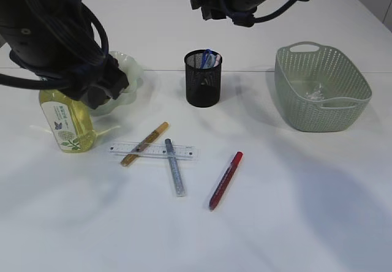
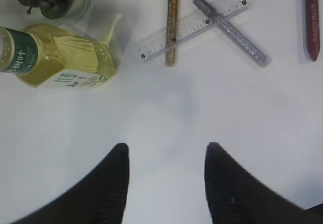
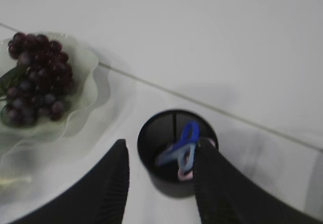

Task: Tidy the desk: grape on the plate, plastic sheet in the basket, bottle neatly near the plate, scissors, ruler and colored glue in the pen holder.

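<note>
A bunch of grapes (image 3: 35,77) is seen lying in the plate (image 3: 86,62), blue-and-pink scissors (image 3: 180,151) stand in the black mesh pen holder (image 1: 203,79), and a crumpled plastic sheet (image 1: 316,92) lies in the green basket (image 1: 321,88). The right gripper (image 3: 159,183) is held above the pen holder with its jaws apart and nothing between them, while the left gripper (image 2: 166,183) is poised over bare table, likewise spread and empty. On the table are counted one bottle (image 1: 66,122) upright beside the plate, one clear ruler (image 1: 154,151), and three glue pens: gold (image 1: 144,144) lying under the ruler, silver (image 1: 174,166) lying across it, and red (image 1: 225,180) lying apart.
</note>
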Robot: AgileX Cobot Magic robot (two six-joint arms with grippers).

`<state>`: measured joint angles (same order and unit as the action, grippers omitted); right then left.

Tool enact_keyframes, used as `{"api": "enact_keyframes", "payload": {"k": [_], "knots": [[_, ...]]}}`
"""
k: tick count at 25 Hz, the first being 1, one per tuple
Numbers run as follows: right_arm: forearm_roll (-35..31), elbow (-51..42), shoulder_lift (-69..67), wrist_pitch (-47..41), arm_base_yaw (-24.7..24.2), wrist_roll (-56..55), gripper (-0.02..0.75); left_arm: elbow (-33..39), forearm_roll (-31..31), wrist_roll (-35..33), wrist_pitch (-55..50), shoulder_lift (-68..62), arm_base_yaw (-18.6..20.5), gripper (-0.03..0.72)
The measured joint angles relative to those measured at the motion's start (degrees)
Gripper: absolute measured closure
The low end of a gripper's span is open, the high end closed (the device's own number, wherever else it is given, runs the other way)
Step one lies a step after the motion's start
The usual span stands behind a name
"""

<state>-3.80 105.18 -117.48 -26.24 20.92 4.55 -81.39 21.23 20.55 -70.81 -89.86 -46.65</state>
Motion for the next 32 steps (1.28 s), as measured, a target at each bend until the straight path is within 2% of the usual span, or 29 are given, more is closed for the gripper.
{"api": "enact_keyframes", "payload": {"k": [4, 7, 11, 14, 17, 20, 24, 32], "knots": [[-4.4, 0.58, 4.24, -15.79, 0.0, 0.32, 0.392, 0.0, 0.14, 0.0, 0.0, 0.0, 0.0, 0.328], [-7.32, 1.44, 5.32, -26.77, 0.0, 4.79, 0.392, 0.0, 0.14, 0.0, 0.0, 0.0, 0.0, 0.328], [-9.43, 1.89, 5.42, -36.41, 0.0, 9.78, 0.367, 0.0, -0.77, 0.0, 0.0, 0.0, 0.0, 0.328], [-9.89, 1.89, 5.42, -38.94, 0.0, 10.79, 0.292, 0.0, -1.87, 0.0, 0.0, 0.0, 0.0, 0.328], [-9.98, 1.89, 5.42, -40.19, 0.0, 11.01, 0.255, 0.0, -2.08, -0.84, 0.0, 0.0, 0.0, 0.328], [-10.1, 1.89, 5.42, -42.79, 0.0, 10.56, 0.247, 0.0, -2.21, -3.07, 0.0, 0.0, 0.0, 0.328], [-10.1, 1.89, 5.42, -44.16, 0.0, 3.47, 0.248, 0.0, -1.71, -7.53, -0.04, 0.0, 0.0, 0.328], [-9.78, 1.89, 6.12, -44.51, 0.0, -3.47, 0.247, 0.0, 2.92, -8.71, 0.08, 0.0, 0.0, 0.328]]}}
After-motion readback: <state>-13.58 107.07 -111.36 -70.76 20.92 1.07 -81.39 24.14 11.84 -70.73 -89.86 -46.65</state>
